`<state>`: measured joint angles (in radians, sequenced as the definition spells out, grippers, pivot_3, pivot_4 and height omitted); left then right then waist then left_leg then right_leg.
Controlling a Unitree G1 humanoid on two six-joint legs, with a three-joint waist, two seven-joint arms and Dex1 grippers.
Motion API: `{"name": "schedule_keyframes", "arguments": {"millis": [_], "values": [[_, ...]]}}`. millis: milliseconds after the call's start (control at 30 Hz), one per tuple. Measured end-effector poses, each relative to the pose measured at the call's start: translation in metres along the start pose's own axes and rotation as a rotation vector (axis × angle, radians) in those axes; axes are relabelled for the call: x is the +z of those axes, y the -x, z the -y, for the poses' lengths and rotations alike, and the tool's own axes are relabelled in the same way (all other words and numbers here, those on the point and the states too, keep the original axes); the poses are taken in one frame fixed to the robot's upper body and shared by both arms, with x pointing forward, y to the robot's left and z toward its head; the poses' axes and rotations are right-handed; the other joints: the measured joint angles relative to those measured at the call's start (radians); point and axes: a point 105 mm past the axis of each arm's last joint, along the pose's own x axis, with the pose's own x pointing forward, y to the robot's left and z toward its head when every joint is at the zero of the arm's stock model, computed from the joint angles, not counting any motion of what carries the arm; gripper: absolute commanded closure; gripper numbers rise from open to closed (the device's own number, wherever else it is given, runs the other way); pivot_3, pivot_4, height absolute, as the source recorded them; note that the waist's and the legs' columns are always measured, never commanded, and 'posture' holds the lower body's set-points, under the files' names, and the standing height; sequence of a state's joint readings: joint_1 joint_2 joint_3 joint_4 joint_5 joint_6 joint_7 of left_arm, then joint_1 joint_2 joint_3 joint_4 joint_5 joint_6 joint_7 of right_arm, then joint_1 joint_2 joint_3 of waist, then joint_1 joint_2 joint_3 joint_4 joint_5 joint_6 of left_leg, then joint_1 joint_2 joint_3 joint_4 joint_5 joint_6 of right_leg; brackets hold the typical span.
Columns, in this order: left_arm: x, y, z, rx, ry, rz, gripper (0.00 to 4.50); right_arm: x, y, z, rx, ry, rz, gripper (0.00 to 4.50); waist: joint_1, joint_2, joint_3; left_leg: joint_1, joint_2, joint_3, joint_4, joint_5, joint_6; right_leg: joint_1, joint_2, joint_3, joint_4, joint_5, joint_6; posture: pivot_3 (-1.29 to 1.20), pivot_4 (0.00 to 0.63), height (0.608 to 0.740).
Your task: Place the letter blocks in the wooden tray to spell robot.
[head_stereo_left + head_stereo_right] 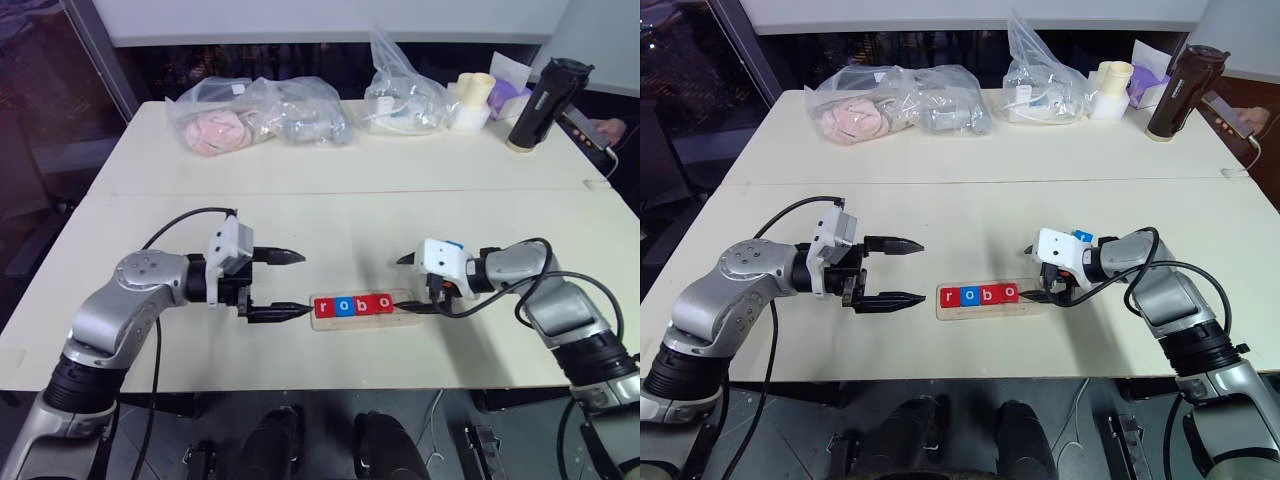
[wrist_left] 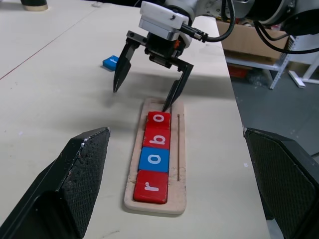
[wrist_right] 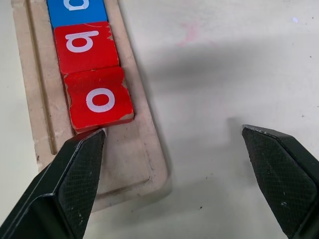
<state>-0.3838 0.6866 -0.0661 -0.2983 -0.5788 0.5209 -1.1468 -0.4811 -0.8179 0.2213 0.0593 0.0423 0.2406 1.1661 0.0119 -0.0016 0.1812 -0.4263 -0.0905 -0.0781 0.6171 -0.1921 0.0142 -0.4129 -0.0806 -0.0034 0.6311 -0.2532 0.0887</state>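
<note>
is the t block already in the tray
No, the tray holds four blocks reading r, o, b, o, with its last slot bare.

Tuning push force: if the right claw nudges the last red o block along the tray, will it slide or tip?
Likely slides: the red o block lies flat and low. The wooden tray rim should guide it. Its chipped corners hint at painted wood, so probably stiff and light.

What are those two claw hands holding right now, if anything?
Nothing. The left gripper and the right gripper both stand with open, empty jaws, the right one with a fingertip at the last red o block.
</note>
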Motion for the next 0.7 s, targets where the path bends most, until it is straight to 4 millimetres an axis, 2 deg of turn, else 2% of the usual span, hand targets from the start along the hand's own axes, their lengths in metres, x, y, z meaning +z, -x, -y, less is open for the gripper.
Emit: {"name": "schedule_keyframes", "arguments": {"millis": [100, 300, 433, 600, 700], "values": [[0.0, 0.0, 0.0, 0.0, 0.0, 0.0, 0.0, -0.001, 0.015, 0.009, -0.051, -0.001, -0.014, 0.04, 0.001, 0.0, 0.0, 0.0, 0.0, 0.0, 0.0, 0.0, 0.0, 0.0, 0.0, 0.0, 0.0, 0.0, 0.0, 0.0, 0.15, 0.738], [0.0, 0.0, 0.0, 0.001, 0.0, 0.003, 0.0, 0.002, 0.04, 0.047, -0.314, -0.11, 0.034, 0.04, -0.003, 0.0, 0.0, 0.0, 0.0, 0.0, 0.0, 0.0, 0.0, 0.0, 0.0, 0.0, 0.0, 0.0, -0.001, 0.0, 0.15, 0.738], [0.001, -0.002, 0.0, -0.001, 0.001, 0.016, 0.0, -0.016, 0.048, 0.075, -0.572, -0.258, -0.005, 0.04, 0.001, 0.0, 0.0, 0.0, 0.0, 0.0, 0.0, 0.0, -0.001, 0.0, 0.0, 0.0, 0.001, -0.001, -0.002, 0.0, 0.15, 0.738], [0.001, -0.003, -0.002, -0.001, 0.005, 0.019, 0.0, -0.037, 0.038, 0.082, -0.799, -0.549, -0.062, 0.04, 0.0, 0.0, 0.0, 0.0, 0.0, 0.0, 0.0, 0.001, -0.002, -0.002, 0.0, 0.001, 0.002, 0.0, -0.001, 0.0, 0.15, 0.738], [0.001, -0.003, -0.002, -0.004, 0.002, 0.02, 0.0, -0.045, 0.04, 0.082, -0.92, -0.716, -0.107, 0.04, 0.0, 0.001, 0.0, 0.0, -0.001, 0.0, -0.001, 0.002, -0.003, -0.003, 0.0, 0.001, 0.003, 0.001, -0.001, 0.0, 0.15, 0.738]]}}
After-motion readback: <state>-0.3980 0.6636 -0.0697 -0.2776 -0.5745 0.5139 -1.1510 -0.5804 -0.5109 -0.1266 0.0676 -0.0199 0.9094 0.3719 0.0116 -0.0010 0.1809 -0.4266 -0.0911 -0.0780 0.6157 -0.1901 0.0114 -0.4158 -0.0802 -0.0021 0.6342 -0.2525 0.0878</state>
